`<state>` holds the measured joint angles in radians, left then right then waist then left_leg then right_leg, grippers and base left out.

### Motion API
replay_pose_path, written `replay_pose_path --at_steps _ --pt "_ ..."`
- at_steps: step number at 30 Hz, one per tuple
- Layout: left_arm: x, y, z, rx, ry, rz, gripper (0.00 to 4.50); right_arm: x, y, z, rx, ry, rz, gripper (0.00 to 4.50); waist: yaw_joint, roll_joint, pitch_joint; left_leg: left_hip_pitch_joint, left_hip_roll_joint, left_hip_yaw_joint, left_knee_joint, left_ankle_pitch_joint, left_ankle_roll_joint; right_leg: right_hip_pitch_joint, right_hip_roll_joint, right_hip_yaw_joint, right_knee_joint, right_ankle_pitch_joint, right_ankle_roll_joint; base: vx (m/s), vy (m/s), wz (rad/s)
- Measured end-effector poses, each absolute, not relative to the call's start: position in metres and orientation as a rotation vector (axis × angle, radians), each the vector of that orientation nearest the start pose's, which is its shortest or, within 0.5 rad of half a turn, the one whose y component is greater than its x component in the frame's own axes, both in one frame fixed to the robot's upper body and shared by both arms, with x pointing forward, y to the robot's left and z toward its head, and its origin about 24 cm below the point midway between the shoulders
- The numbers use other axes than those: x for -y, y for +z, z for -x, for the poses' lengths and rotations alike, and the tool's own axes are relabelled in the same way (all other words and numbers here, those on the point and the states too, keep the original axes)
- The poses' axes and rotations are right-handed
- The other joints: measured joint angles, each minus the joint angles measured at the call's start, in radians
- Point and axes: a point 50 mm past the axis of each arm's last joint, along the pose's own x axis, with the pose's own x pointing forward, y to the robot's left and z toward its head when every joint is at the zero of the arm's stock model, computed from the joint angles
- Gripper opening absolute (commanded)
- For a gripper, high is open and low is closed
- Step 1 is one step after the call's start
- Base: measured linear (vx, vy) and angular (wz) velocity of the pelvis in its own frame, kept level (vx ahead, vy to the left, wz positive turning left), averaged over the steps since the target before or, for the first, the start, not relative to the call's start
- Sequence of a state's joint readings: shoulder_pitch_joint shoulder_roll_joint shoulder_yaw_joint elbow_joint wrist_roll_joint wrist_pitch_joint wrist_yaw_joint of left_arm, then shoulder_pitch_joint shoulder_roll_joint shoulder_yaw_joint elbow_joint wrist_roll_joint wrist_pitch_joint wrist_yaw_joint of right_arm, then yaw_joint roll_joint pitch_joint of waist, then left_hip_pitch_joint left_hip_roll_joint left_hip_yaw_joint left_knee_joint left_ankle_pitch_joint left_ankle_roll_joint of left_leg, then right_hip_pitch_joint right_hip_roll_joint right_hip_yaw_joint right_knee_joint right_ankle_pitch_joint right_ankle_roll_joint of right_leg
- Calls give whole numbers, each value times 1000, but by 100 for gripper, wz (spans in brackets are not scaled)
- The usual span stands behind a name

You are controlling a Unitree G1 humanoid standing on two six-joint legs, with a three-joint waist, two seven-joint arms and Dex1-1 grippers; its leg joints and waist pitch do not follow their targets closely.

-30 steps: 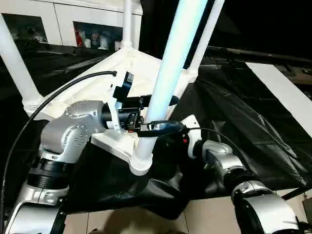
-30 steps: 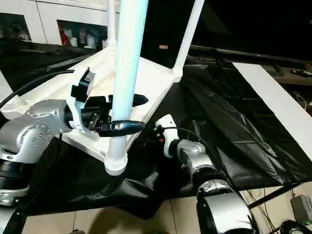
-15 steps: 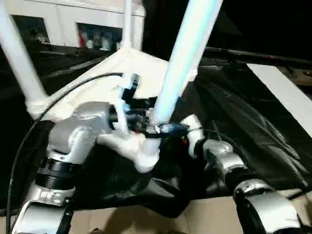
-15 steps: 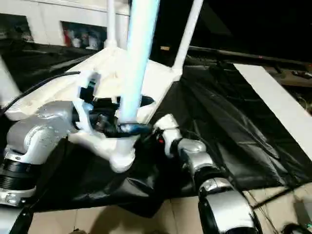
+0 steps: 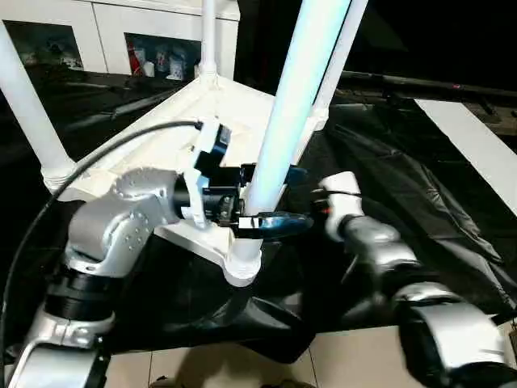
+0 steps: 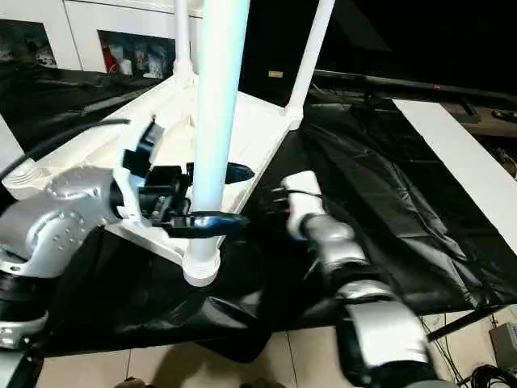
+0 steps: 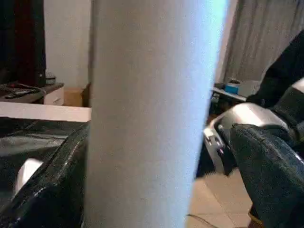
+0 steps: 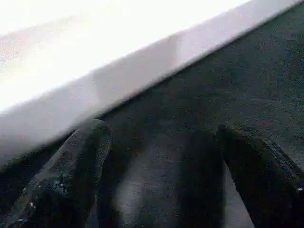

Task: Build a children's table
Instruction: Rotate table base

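Far-left leg (image 5: 28,105): standing up out of its corner socket on the table top (image 5: 174,121), which is lying underside-up on a black sheet (image 5: 420,202).

Left gripper (image 5: 266,198): its two black fingers are wrapping either side of the near leg (image 5: 283,129) low down, just above the socket, so it's holding that leg (the left wrist view shows the white tube sitting between the finger pads).

Near leg: sitting in the near corner socket (image 5: 242,263), long axis running up and leaning a bit away toward the right, narrow end pointing up out of the picture.

Back legs: two more are standing at the far corners (image 5: 208,40) and (image 5: 335,56), also pointing up.

Right gripper (image 8: 156,156): fingers spread apart with nothing between them, hovering just over the sheet beside the table top's edge (image 8: 118,76).

How I'd do this step: looks like seating the fourth leg. I'd be keeping the grip low, lining the tube up with the socket's axis and pressing straight down, not sideways, since the top could be sliding on that sheet. The free right gripper could be bracing the edge.
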<state>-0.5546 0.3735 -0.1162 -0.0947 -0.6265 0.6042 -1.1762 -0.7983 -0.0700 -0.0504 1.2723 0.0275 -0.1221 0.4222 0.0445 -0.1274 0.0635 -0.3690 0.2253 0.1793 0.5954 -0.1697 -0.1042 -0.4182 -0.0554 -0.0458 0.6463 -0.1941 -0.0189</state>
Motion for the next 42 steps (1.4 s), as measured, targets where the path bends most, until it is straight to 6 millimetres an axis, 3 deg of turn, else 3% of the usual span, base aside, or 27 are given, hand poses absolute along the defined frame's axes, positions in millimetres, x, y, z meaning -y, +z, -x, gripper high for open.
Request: replay_pose_path --at_steps 5,10,15,23,25,31,36,42 --pt "-95 172 -273 -13 -1580 129 448 98 7 -351 -397 539 -11 399 0 0 0 0 0 0 0 0 0 1 0 0 0 0 0 0 0 0" --pt "-85 171 -270 -3 -1609 152 448 91 6 -348 -397 590 -26 399 -16 0 0 1 0 0 0 0 0 0 0 0 0 0 0 0 0 0" --pt "-70 171 -270 22 -1639 162 448 84 5 -346 -386 614 -28 399 -18 0 0 1 0 0 0 0 0 0 1 0 0 0 -1 0 0 0" --pt "-60 161 -299 9 -1432 25 448 72 9 -347 -358 616 62 399 -7 6 2 2 0 0 1 0 0 1 0 0 0 1 -1 0 0 0" --pt "-63 156 -306 -3 -1378 -18 448 77 12 -351 -351 555 60 399 -4 10 2 2 0 0 1 0 0 1 0 0 0 1 -1 0 0 0" --pt "-80 150 -319 -22 -1283 -132 448 118 15 -360 -347 358 43 399 7 15 2 2 0 0 1 0 0 1 0 0 0 1 -1 0 0 0" --pt "-85 146 -325 -50 -1251 -195 448 123 12 -359 -353 323 32 399 2 20 3 2 -1 0 1 0 0 1 0 0 1 1 -1 0 0 0" --pt "-131 131 -336 -173 -1055 -355 448 131 12 -357 -320 316 -33 399 -11 24 3 3 -1 -1 1 1 -1 1 0 0 1 3 -2 0 0 0"
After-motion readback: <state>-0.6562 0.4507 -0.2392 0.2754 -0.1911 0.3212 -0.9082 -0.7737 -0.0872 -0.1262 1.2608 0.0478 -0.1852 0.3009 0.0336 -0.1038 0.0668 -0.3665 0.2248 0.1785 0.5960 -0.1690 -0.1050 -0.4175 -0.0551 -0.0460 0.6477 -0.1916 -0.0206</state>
